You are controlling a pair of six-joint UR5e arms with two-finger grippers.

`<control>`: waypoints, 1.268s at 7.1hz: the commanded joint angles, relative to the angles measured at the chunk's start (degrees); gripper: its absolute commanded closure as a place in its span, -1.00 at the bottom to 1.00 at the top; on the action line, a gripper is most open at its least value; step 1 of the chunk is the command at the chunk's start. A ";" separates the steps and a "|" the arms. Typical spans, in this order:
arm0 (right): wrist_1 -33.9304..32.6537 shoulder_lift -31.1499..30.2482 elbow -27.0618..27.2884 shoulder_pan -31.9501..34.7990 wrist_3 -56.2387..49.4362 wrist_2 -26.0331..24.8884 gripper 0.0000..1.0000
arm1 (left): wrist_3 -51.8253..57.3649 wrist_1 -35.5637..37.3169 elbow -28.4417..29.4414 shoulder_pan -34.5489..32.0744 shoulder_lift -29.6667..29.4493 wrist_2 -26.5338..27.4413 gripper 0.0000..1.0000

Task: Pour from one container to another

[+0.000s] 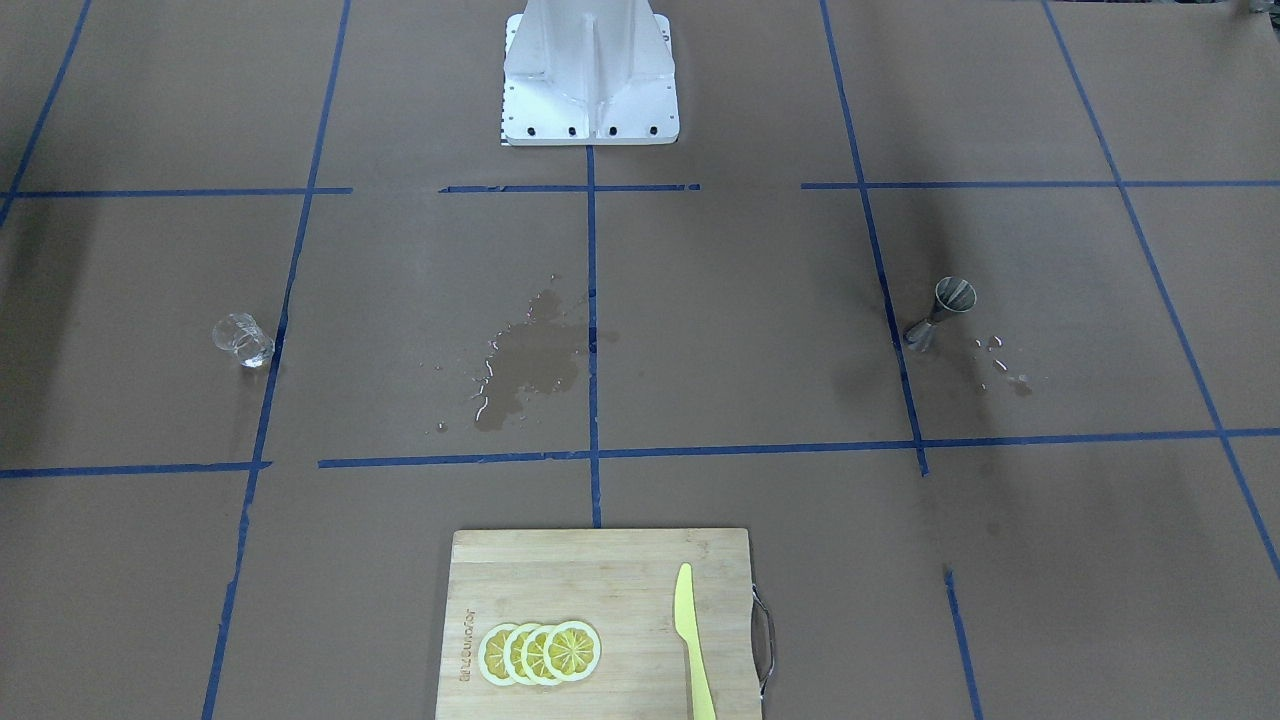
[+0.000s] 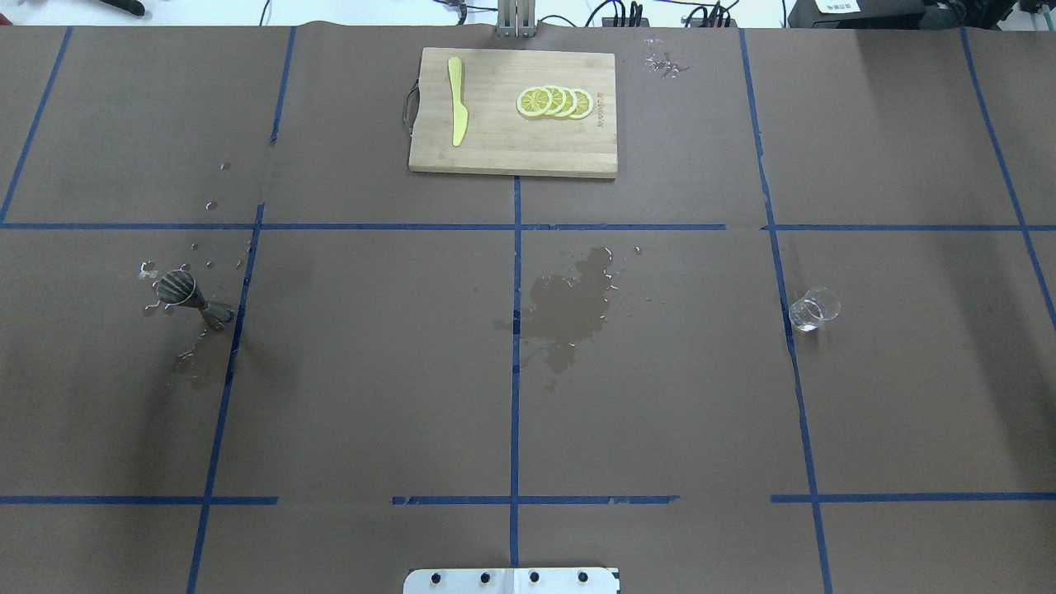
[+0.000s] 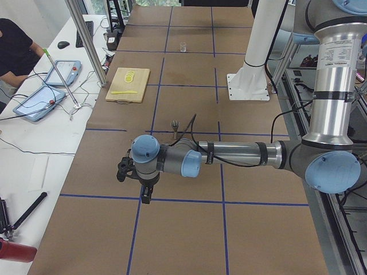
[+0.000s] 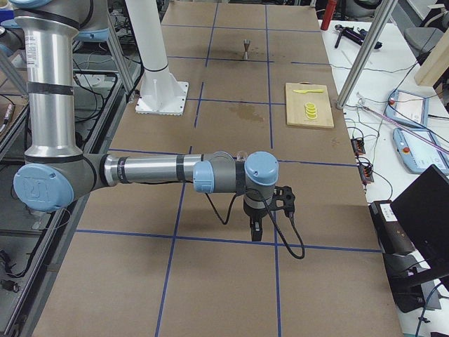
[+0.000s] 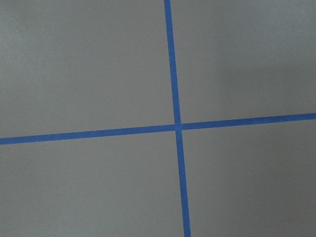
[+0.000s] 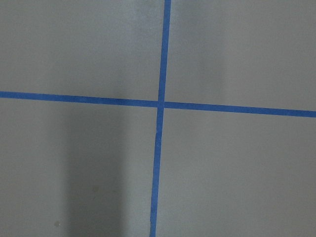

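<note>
The small clear glass cup (image 2: 813, 310) stands alone on the brown paper at the table's right side, also seen in the front view (image 1: 243, 339) and far off in the left side view (image 3: 183, 47). The metal jigger (image 2: 191, 297) stands on the left side (image 1: 942, 312), with droplets around it. My left gripper (image 3: 146, 195) hangs low over the paper, nearer the table's end than the jigger (image 3: 175, 124); I cannot tell if it is open or shut. My right gripper (image 4: 255, 232) hangs likewise at the opposite end, state unclear. Both wrist views show only paper and blue tape.
A wet spill (image 2: 569, 309) darkens the paper in the middle. A wooden cutting board (image 2: 495, 140) with lemon slices (image 2: 554, 101) and a yellow knife (image 2: 456, 111) lies at the far edge. The white robot base (image 1: 590, 80) sits at the near edge.
</note>
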 commanded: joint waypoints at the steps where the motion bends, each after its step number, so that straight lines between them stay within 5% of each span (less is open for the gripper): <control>1: -0.01 0.23 0.29 0.05 1.53 0.35 -1.00 | -0.32 -0.13 -2.34 0.03 -0.12 -0.24 -1.00; 4: 0.07 0.49 1.52 -0.13 1.19 0.62 -1.00 | -0.92 -10.09 -7.71 0.47 -2.67 -2.59 -1.00; 8: -0.02 2.00 2.49 -0.65 6.28 5.71 -1.00 | -16.16 -12.67 -9.55 2.14 -6.88 -13.65 -1.00; 9: 0.07 1.90 2.84 -0.65 6.29 5.54 -1.00 | -21.36 -12.78 -14.00 4.75 -7.16 -10.55 -1.00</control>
